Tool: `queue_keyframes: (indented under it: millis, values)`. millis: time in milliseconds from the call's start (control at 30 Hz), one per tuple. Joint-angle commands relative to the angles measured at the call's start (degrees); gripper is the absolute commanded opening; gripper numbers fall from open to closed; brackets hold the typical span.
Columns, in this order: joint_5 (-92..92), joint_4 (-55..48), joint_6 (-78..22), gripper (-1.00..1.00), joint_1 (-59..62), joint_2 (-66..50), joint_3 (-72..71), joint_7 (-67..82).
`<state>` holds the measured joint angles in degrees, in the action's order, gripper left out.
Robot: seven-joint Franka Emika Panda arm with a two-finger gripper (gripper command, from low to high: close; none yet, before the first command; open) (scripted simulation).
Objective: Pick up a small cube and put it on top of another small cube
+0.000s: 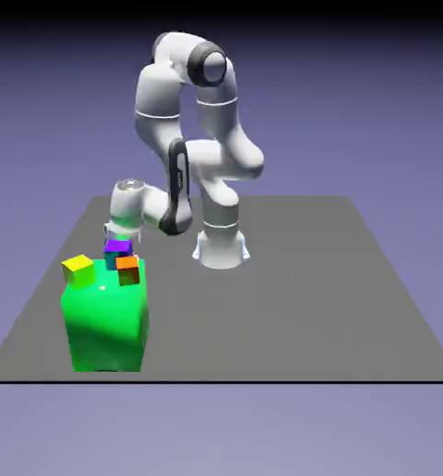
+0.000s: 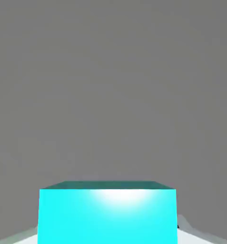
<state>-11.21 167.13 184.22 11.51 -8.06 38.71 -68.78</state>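
Clearly, the gripper (image 2: 108, 235) is pinching the small cube (image 2: 107, 215) between its two finger tips. In the hand view the cube's bright cyan face fills the space between them, with a thin, darker teal side along its upper edge; the white tips show only in part at either side. In the exterior view this same cube has a purple top and a teal side, and it is seen right below the hand, toward the table's left edge, just beyond the big green block. Whether its underside touches anything is hidden.

Next come the orange cube (image 1: 128, 271) and the yellow cube (image 1: 78, 271), both seen against the top of the green block (image 1: 108, 321): the orange one by its right edge, overlapping the purple-topped cube in the picture, the yellow one by its left edge. The block itself stands near the table's front left corner.

Farther out, the white arm (image 1: 158, 93) bends up and over from its base (image 1: 221, 249), which stands near the middle of the far edge of the dark grey table (image 1: 308, 307).
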Motion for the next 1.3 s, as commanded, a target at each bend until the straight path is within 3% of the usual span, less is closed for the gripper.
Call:
queue_keyframes:
  millis: [0, 133, 233, 467, 933, 1133, 1167, 1267]
  values:
    - [-0.25, 0.29, -0.75, -1.0, -2.0, 0.99, 2.09, -0.12]
    - [-1.46, 1.47, -3.67, -1.0, -9.95, 4.95, 10.39, -0.8]
    - [-0.56, 0.15, -3.63, -1.0, -8.58, 5.4, 12.25, -1.81]
    - [4.32, -13.35, -21.05, -1.0, 2.84, 15.24, 3.37, 1.8]
    - [3.16, -24.31, -55.54, -1.0, 5.36, 32.66, -24.5, 16.88]
    - [3.74, -19.64, -43.82, -1.0, 5.16, 25.55, -23.22, 17.57]
    - [3.74, -19.64, -43.81, 1.0, 5.16, 25.55, -23.22, 17.57]
    - [3.49, -21.62, -48.79, 1.0, 5.25, 28.57, -23.76, 17.27]
